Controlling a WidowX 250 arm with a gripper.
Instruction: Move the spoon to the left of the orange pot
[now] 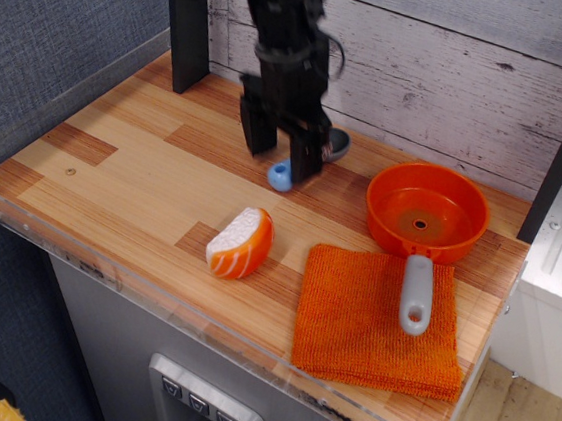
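The spoon lies on the wooden table, left of the orange pot. Its light-blue handle end (281, 176) pokes out below the gripper and its dark-grey bowl (337, 143) shows behind the right finger. The orange pot (427, 212) stands at the right with its grey handle (416, 293) lying over the orange cloth. My gripper (280, 141) is open, raised a little above the spoon and shifted slightly left of it. It holds nothing. The gripper is motion-blurred.
An orange-and-white sushi toy (240, 242) lies in front of the spoon. An orange knitted cloth (375, 321) covers the front right. A black post (187, 22) stands at the back left. A clear plastic rim (152, 288) edges the table front.
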